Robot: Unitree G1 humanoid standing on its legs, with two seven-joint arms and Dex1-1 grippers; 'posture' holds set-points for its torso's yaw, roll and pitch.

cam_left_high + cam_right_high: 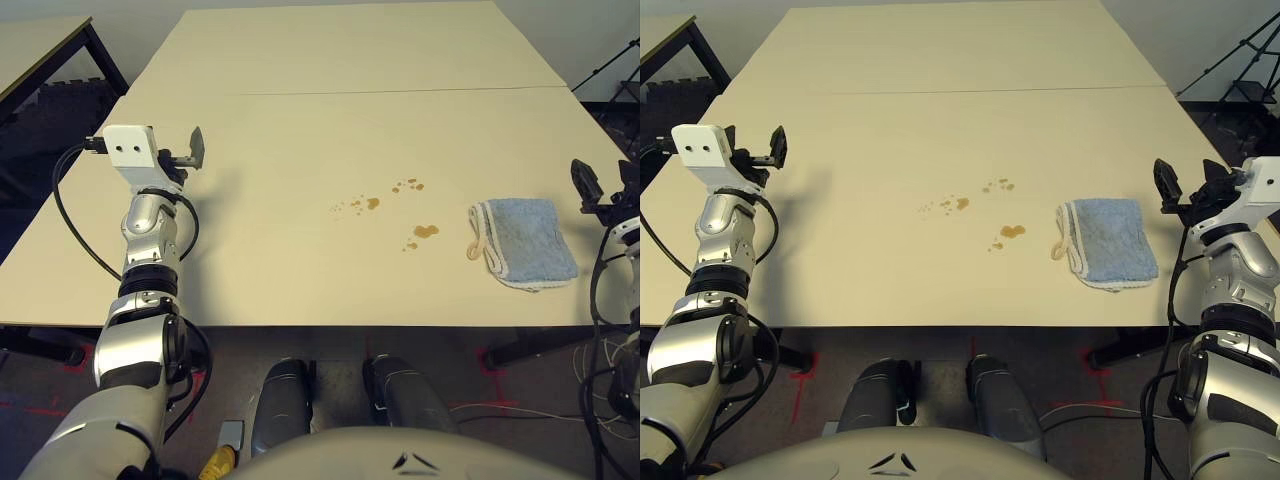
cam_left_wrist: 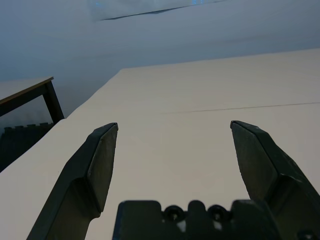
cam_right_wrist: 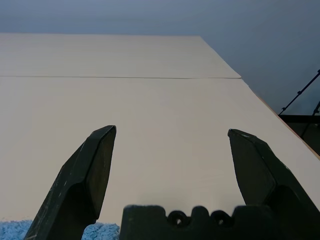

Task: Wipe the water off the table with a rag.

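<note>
1. Two grippers, both in view, both empty-handed; L and R = robot's own. Landmark for all posns: rag [image 1: 1110, 240].
2. Rag: lt. blue, folded, flat on table [image 1: 870, 270], R of ctr., near the robot-side edge. Whitish border; cream loop [image 1: 1059, 253] at its L side, toward the water.
3. Water [image 1: 1012, 231]: brownish-amber, approx. a doz. or more spots, loose cluster L of rag, not touching it. Biggest blotch near rag, just past the loop; others farther L and a bit farther from robot than that blotch. Faintest specks = farthest L of rag.
4. L gripper [image 2: 175, 125]: fingers wide apart. Well L of rag, beyond the water, over L part of table.
5. R gripper [image 3: 172, 130]: fingers also wide apart. Just R of rag, tips slightly farther from robot than the cloth's mid. R wrist view: bit of blue terry by one finger.
6. Seam [image 1: 940, 92]: thin line across table, well beyond rag as seen from robot.
7. Surroundings: smaller table [image 1: 28, 50] far off to L of rag, past main table's edge; tripod [image 1: 1245, 75] beyond rag, to R, off the tabletop.
</note>
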